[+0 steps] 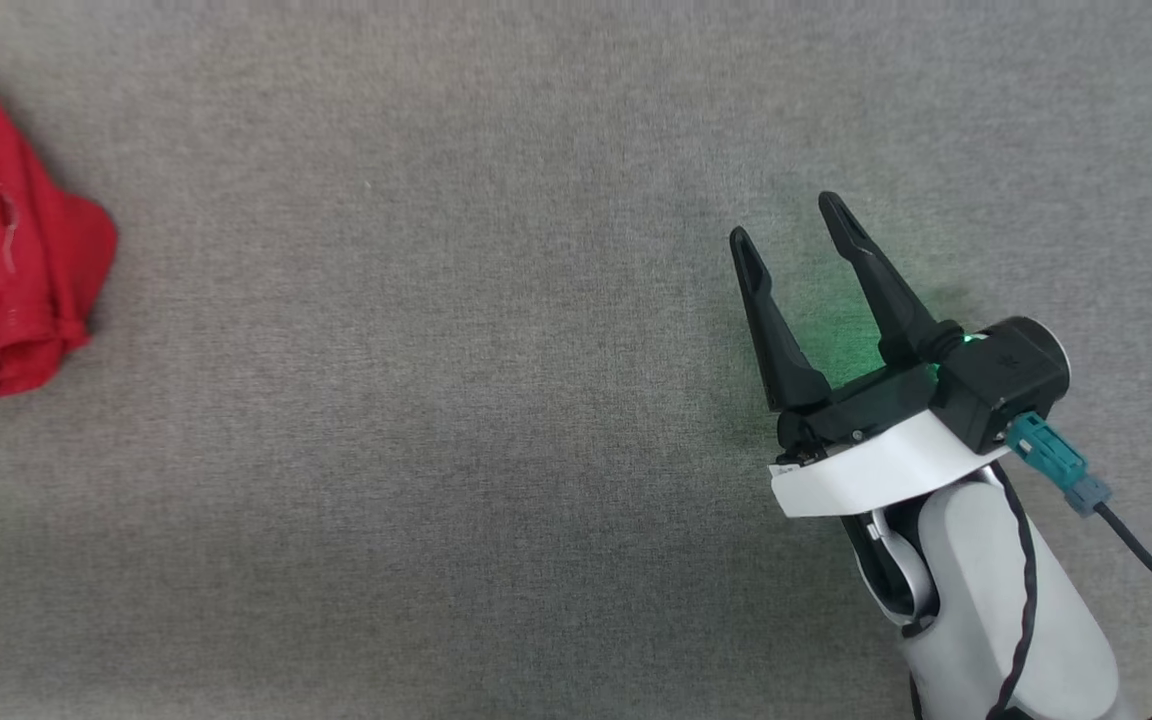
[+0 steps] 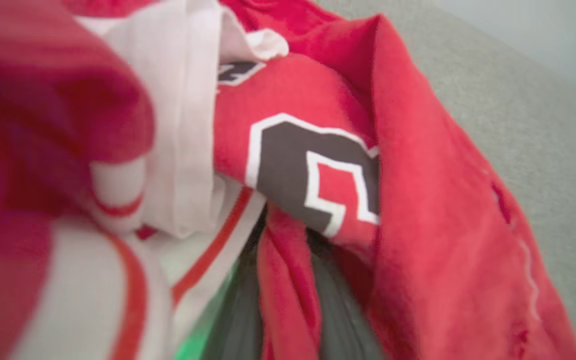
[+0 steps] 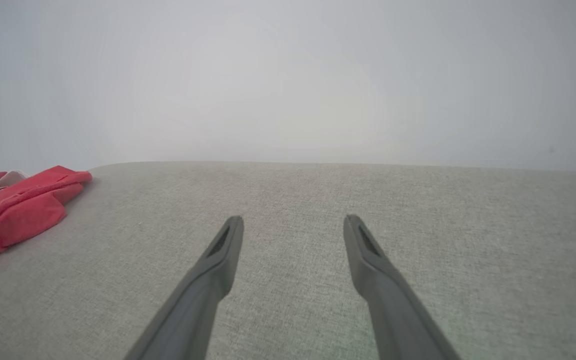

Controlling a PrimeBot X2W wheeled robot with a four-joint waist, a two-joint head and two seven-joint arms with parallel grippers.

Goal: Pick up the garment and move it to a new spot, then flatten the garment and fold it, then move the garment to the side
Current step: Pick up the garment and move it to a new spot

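The garment (image 1: 6, 250) lies bunched in a red heap at the far left edge of the head view. The left wrist view is very close to the garment (image 2: 418, 200), showing red cloth, white sleeve folds with red stripes, and a black-and-white letter. My left gripper (image 2: 288, 260) is buried in it; its dark fingers (image 2: 235, 320) stand close together with a red fold pinched between them. My right gripper (image 1: 786, 222) hovers open over bare cloth at the right, far from the garment. In the right wrist view, the right gripper (image 3: 294, 221) has nothing between its fingers and the garment (image 3: 18, 207) lies far left.
A grey fabric surface (image 1: 436, 450) spreads under everything. Its far edge (image 3: 318, 164) meets a pale wall in the right wrist view. A dark cable (image 1: 1151, 565) trails from the right wrist.
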